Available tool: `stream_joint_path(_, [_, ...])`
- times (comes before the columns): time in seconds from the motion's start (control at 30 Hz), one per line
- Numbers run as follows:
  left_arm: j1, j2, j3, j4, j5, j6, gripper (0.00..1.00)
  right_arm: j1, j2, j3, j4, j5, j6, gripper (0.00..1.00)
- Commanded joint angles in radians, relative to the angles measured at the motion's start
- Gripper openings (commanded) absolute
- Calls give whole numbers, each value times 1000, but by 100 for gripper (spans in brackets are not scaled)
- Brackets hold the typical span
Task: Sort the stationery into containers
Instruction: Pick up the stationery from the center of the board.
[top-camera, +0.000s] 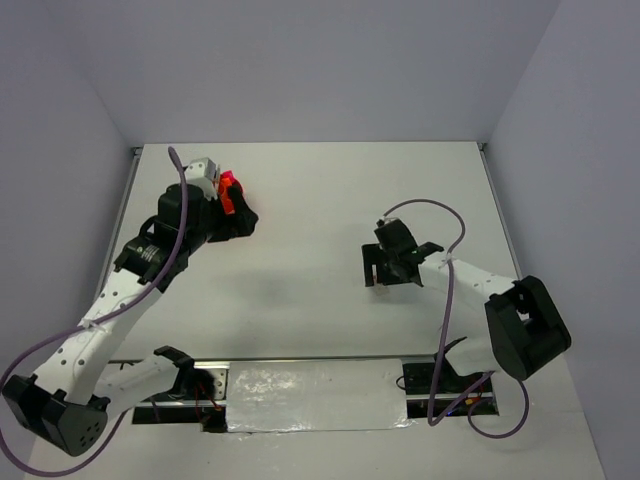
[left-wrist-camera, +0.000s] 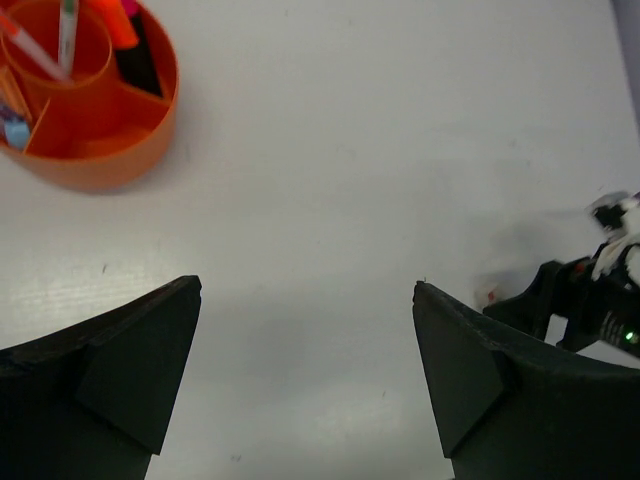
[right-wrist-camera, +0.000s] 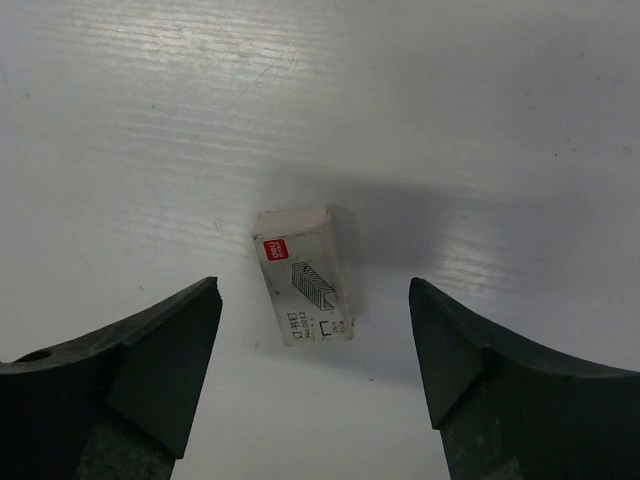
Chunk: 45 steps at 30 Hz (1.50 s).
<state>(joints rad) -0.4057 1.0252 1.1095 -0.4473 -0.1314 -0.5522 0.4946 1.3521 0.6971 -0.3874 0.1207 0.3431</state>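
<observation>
One small white cardboard box (right-wrist-camera: 303, 275), printed with a red logo and a drawing of staples, lay flat on its broad face on the white worktop (right-wrist-camera: 500, 120), right of centre in the scene. The right gripper (right-wrist-camera: 313, 300) hung directly over it with its jaws apart, one on each side of the box and neither touching it. From above, the box was partly hidden under that gripper.

I judged the box light and fairly stiff, but thin-walled, so a hard squeeze could dent it. Whether it was full could not be told. Its printed card looked smooth and might slip. The best hold seemed to be across the narrow width, on the two long sides near the middle. The box sat slightly skewed to the jaws, so it might twist as they met it.

At the far left stood the round orange plastic organiser cup (left-wrist-camera: 120, 160), with several pens and highlighters already in its compartments. The left gripper (left-wrist-camera: 307, 287) hovered near it, jaws wide apart and holding nothing.
</observation>
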Motion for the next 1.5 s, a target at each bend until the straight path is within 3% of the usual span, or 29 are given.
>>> stream_joint_path(0.0, [-1,-88,-39,-28,30,17,99,-5,21,5,19,-47,4,82])
stream_joint_path(0.13, [-2,-99,-71,-25,74,15,99,-1,67,22,21,-76,-4,62])
stream_joint_path(0.37, [-2,-76,-122,16,108,8,99,18,70,33,-34,-3,19,62])
stream_joint_path(0.43, [-2,-73,-137,41,119,-2,99,21,79,35,-47,4,22,58])
stream_joint_path(0.53, [-2,-60,-145,64,124,-15,99,30,93,41,-53,5,20,40])
stream_joint_path(0.67, [-2,-54,-149,99,148,-61,99,50,99,48,-56,5,11,24])
stream_joint_path(0.7, [-4,-57,-155,114,170,-108,99,62,91,47,-48,0,5,6])
stream_joint_path(0.73, [-8,-62,-184,169,188,-138,99,74,78,44,-32,-25,-4,2])
stream_joint_path(0.83, [-74,-67,-249,330,256,-235,99,136,-30,-8,82,-114,-42,0])
stream_joint_path(1.07, [-261,47,-227,501,308,-325,95,272,-397,-87,289,-142,-19,0])
stream_joint_path(1.3, [-393,95,-209,599,289,-364,93,302,-579,-120,352,-173,-32,0])
stream_joint_path(1.47, [-426,148,-194,625,299,-373,87,305,-651,-110,344,-191,-27,0])
